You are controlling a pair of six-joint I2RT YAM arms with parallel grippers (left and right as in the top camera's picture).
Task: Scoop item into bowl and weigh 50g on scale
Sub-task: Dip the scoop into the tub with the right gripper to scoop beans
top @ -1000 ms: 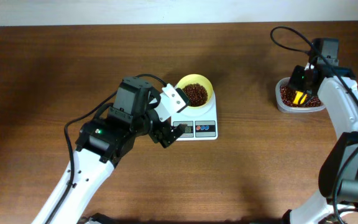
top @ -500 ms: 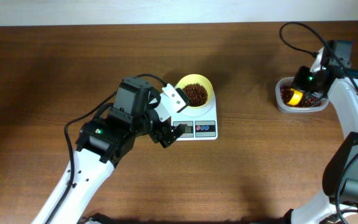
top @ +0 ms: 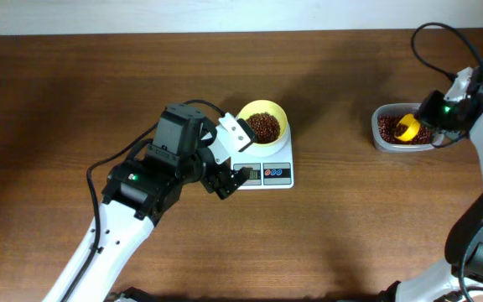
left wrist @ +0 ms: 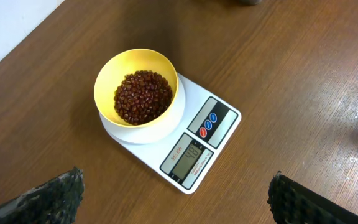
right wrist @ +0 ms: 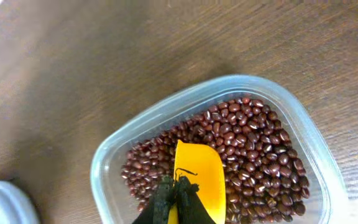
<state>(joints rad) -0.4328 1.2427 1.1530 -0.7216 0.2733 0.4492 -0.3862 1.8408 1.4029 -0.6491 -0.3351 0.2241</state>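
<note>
While it tops the scale [left wrist: 192,98], the bowl [left wrist: 112,73] holds beans [left wrist: 143,96].

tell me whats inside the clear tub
Red-brown beans fill the tub, with a yellow scoop over them, its handle pinched by the shut right end effector. Beans cover the tub's floor; the scoop hides those beneath it.

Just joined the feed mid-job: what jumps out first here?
The yellow bowl, partly filled with dark beans, sits on the white scale near the table's centre. At the far right, the right gripper is shut on a yellow scoop, held at a clear tub with more beans in it.
</note>
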